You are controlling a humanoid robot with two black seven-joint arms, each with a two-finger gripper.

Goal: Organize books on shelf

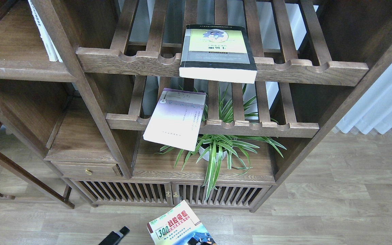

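The "300" book lies at the bottom edge of the view, just right of the left gripper. Beyond both grippers and higher, the thin book rests tilted on the lower slatted rack, overhanging its front rail. The plant stands below that rack, right of the thin book. The thick book lies farthest off, on the upper slatted rack.
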